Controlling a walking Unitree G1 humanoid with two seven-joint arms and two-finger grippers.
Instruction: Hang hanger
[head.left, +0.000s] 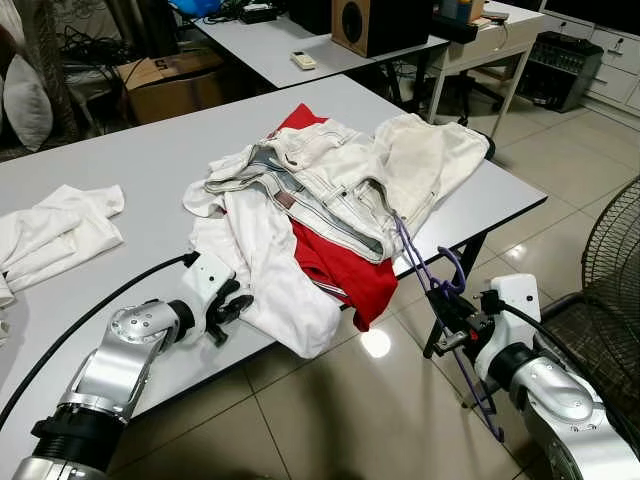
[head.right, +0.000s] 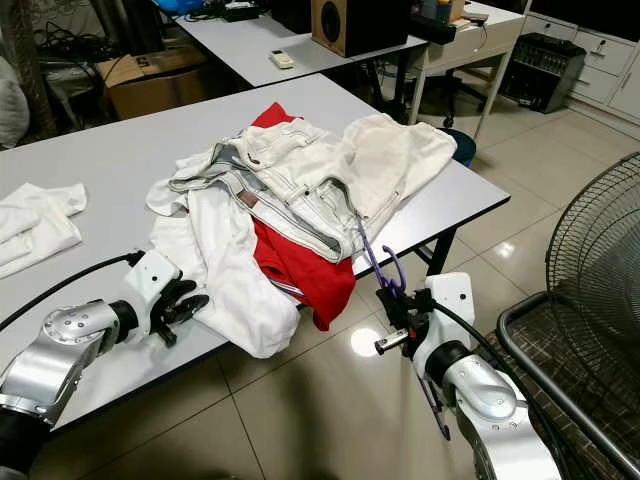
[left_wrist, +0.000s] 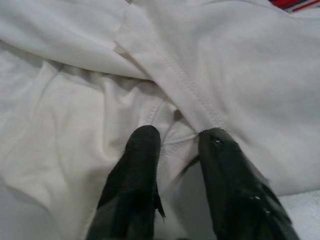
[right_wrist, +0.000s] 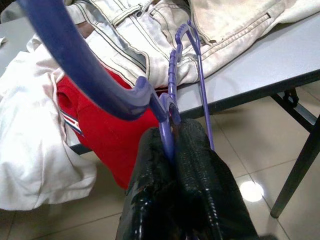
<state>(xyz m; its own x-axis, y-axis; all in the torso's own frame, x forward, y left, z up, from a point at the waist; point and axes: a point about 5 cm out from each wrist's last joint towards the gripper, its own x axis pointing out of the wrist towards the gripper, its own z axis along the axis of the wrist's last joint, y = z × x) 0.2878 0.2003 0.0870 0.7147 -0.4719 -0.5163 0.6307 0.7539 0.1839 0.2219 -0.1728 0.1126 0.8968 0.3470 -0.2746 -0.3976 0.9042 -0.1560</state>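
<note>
Off the near-right edge of the counter (head.left: 120, 170), the right gripper (head.left: 452, 318) holds a purple hanger (head.left: 455, 330); its jaws are clamped together on the hanger's thin plastic just below the hook, as the right wrist view shows (right_wrist: 172, 145). The hanger lies beside the counter's edge and above the tiled floor (head.left: 330, 420), not resting on either. Its long axis runs steeply, from the upper end that reaches up to the clothes heap (head.left: 330, 190) on the counter, down past the gripper to a lower end well above the floor. The hook (head.left: 452, 268) curls just above the gripper, away from the heap. Whether the upper end touches the cloth or only passes in front of it cannot be told.

The heap holds pale jeans (head.left: 320, 185) on top, a red garment (head.left: 345, 272) hanging over the counter's edge beneath them, and a white shirt (head.left: 270, 270) spread toward the near edge.

The left gripper (head.left: 232, 310) lies at the near edge of the counter, against the white shirt. In the left wrist view its two black fingers (left_wrist: 135, 185) stand apart, with a fold and seam of the shirt (left_wrist: 190, 85) between and beyond their tips.

Further along the counter from the heap, on the robot's left, lies a separate white garment (head.left: 55, 235). A wire fan guard (head.left: 615, 260) stands on the floor to the right of the heap.
</note>
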